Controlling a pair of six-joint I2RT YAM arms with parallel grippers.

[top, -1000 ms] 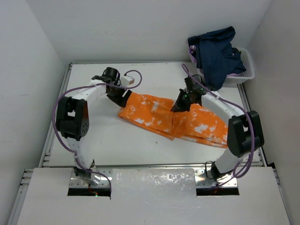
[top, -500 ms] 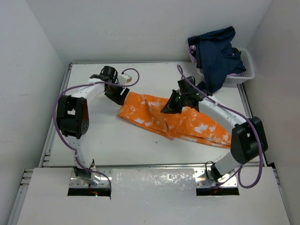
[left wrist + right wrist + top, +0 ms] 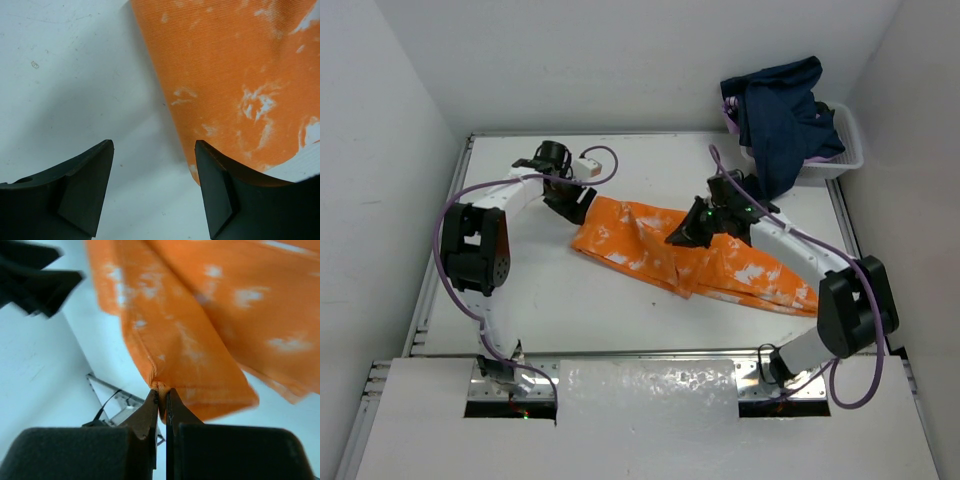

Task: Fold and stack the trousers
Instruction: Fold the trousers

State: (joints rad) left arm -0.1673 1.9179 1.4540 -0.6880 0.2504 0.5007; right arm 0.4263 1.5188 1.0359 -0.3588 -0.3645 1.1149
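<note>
The orange, white-splotched trousers (image 3: 630,235) lie slanted across the middle of the table (image 3: 520,290), partly folded over themselves. My right gripper (image 3: 682,238) hovers above their middle, shut on a bunched hem of the cloth. In the right wrist view the trousers (image 3: 200,330) hang from the pinch of the right gripper (image 3: 162,392). My left gripper (image 3: 578,212) sits at the trousers' far left end, open. In the left wrist view the left gripper (image 3: 154,150) has bare table between its fingers, and the trousers' edge (image 3: 235,75) runs just by the right finger.
A white basket (image 3: 848,150) stands at the back right corner, heaped with dark blue clothes (image 3: 785,110) that spill over its near side. The table's raised rim (image 3: 440,230) runs along the left. The left arm shows as a dark blur (image 3: 35,275) in the right wrist view.
My right gripper carried the lifted cloth to the left over the trousers, then eased slightly back to the right. The left gripper has stayed at the left end.
</note>
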